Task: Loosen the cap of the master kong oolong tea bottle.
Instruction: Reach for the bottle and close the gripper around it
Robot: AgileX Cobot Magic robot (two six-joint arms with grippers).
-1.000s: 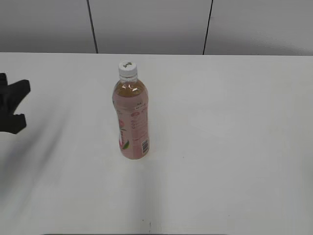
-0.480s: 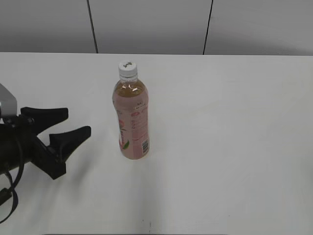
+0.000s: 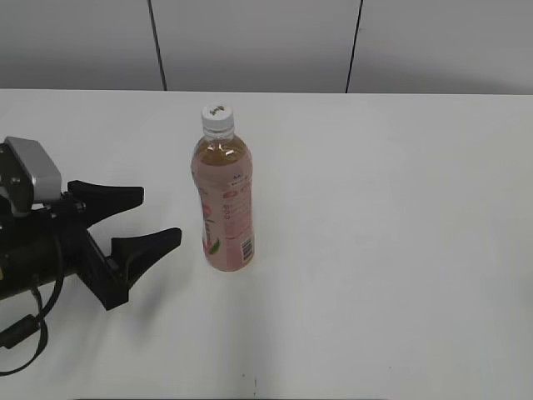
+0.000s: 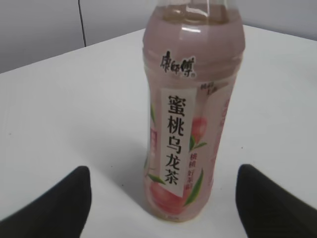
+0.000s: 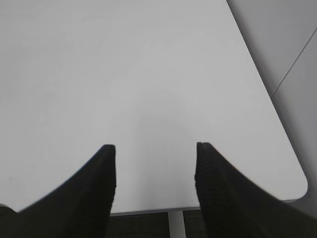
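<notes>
Left gripper (image 3: 154, 218) is reaching in from the left with its jaws spread wide, holding nothing; I'm seeing bare white table (image 3: 375, 208) between it and the master kong oolong tea bottle (image 3: 222, 200). That bottle is standing upright near mid-table, filled with amber tea, the cap (image 3: 216, 117) sitting on it. Since half a second ago I'm closer. Right gripper (image 5: 153, 153) is hanging open over table.
</notes>
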